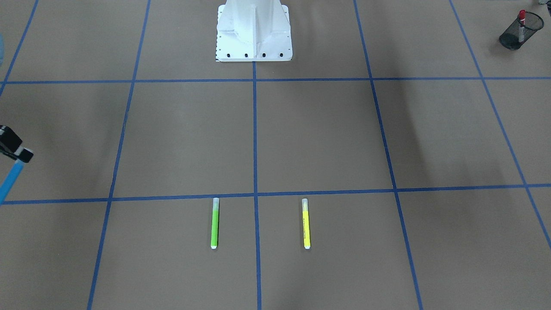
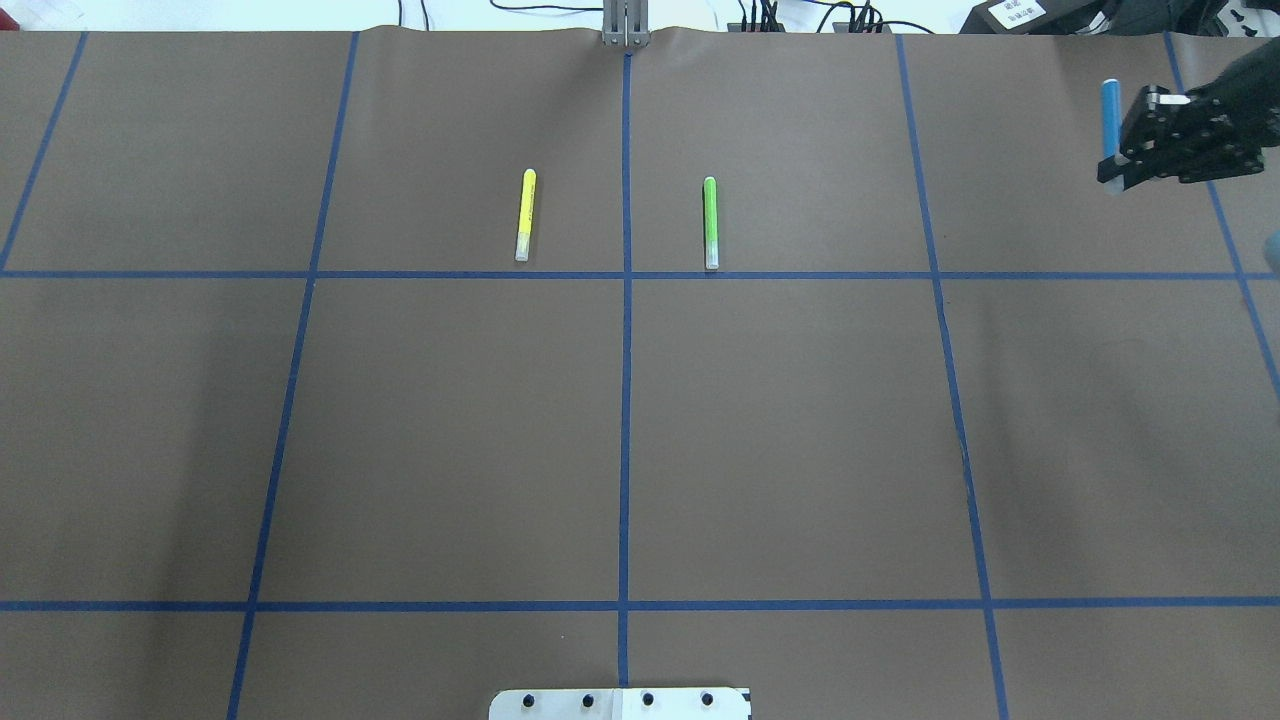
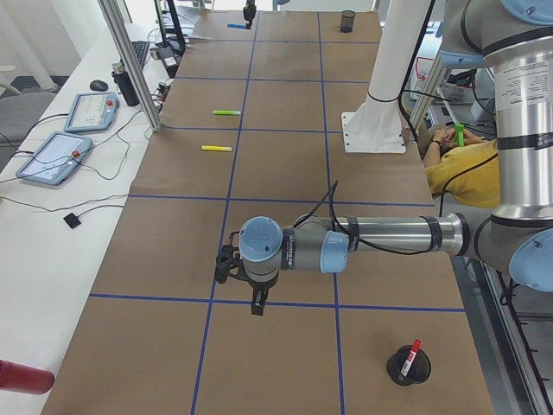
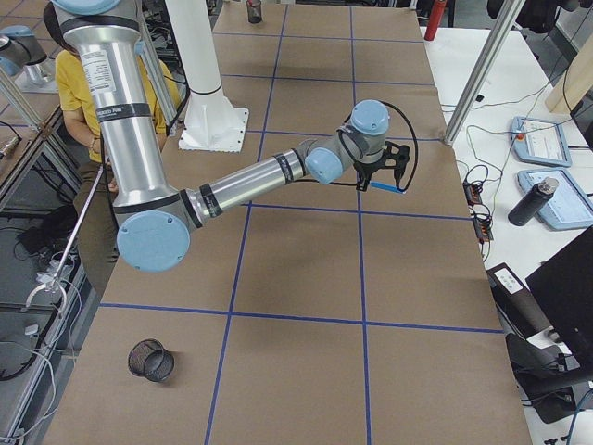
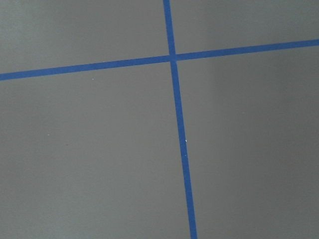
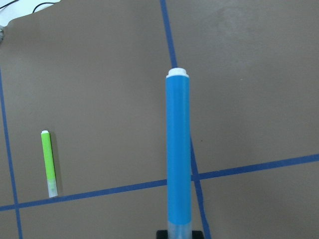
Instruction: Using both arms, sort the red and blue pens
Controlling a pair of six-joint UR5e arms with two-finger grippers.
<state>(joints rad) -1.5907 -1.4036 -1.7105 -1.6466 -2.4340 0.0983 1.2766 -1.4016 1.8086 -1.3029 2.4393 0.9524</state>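
My right gripper (image 2: 1118, 165) is shut on the blue pen (image 2: 1110, 120) and holds it above the table near the far right corner. The right wrist view shows the blue pen (image 6: 178, 154) pointing away from the camera. In the front-facing view the pen (image 1: 10, 181) hangs from the gripper (image 1: 21, 156) at the left edge. The red pen (image 1: 521, 19) stands in a black mesh cup (image 1: 521, 30) on my left side. My left gripper (image 3: 257, 304) hovers over the table beside that cup (image 3: 408, 367). It is open.
A green marker (image 2: 710, 222) and a yellow marker (image 2: 525, 214) lie parallel at the table's far middle. The white pedestal (image 1: 254, 34) stands at the robot's edge. Another mesh cup (image 4: 151, 360) sits on my right side. A person in a yellow shirt (image 3: 467, 169) sits behind the robot.
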